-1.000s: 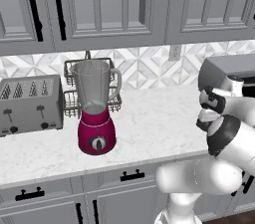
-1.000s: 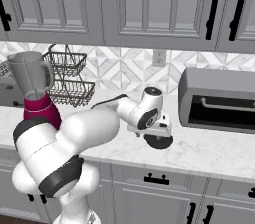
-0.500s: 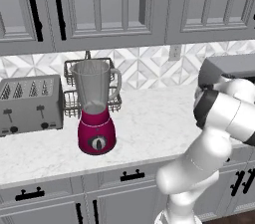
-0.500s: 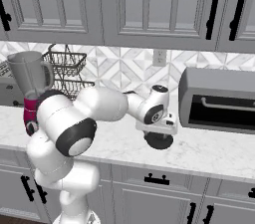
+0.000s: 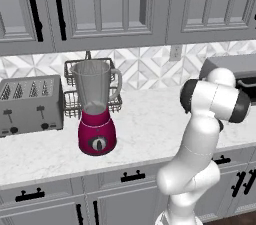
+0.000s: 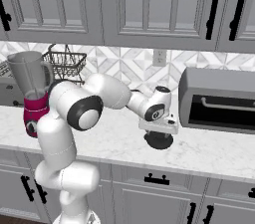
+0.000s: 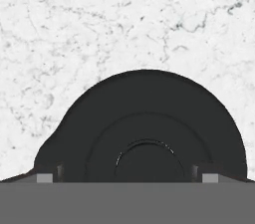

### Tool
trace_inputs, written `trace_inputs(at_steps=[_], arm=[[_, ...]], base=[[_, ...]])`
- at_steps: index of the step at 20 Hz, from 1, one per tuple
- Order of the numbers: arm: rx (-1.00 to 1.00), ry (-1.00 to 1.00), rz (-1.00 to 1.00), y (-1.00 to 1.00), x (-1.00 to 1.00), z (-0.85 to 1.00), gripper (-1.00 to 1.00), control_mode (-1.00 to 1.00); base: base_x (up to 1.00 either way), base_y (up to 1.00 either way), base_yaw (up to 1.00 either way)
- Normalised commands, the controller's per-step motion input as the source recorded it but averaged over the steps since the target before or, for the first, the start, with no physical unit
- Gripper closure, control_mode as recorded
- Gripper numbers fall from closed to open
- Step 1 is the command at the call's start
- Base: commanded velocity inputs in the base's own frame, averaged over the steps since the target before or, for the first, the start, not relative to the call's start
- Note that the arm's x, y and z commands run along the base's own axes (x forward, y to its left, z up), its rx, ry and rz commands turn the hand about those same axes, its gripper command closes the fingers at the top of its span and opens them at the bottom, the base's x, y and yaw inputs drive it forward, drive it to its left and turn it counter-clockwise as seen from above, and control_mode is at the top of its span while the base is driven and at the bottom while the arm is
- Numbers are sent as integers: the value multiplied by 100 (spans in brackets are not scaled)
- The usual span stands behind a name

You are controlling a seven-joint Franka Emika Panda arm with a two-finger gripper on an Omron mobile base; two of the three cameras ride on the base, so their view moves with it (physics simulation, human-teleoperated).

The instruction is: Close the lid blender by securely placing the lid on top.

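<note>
A simulated kitchen with grey cabinets and a white marble counter. In the right base view, the white arm reaches from the lower left across to the centre right, where its gripper hangs directly over the lid, a flat black disc lying on the counter just left of a dark oven.

In the hand view, the lid fills the lower centre, with 2 small finger tips showing over either side of it along the bottom edge. They appear spread narrower than the lid, but whether they are touching or squeezing it cannot be told.

The blender, magenta base and clear open jar, stands at centre left of the left base view, beside a grey toaster and in front of a wire basket, well apart from the lid.

The step in hand looks like grasping the lid. To do it well, the fingers should stay centred on the disc, close evenly on its rim, and lift it level, so it can later seat flat on the jar's mouth.
</note>
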Motion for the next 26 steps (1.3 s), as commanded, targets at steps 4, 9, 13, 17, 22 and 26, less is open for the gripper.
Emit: trace_inputs(at_steps=[4, 9, 13, 17, 22, 26], arm=[[0, 0, 0, -1, 17, -54, -100, -100], [0, 0, 0, -5, 3, -56, -100, -100], [-4, 0, 0, 17, -10, -92, -100, -100], [-7, -8, 0, 51, -50, -100, 100, -100], [0, -3, 0, 14, -29, -78, 100, -100], [-4, 2, 0, 7, -1, -42, 100, -100]], base=[[0, 0, 0], [0, 0, 0], [0, 0, 0], [0, 0, 0], [0, 0, 0], [0, 0, 0]])
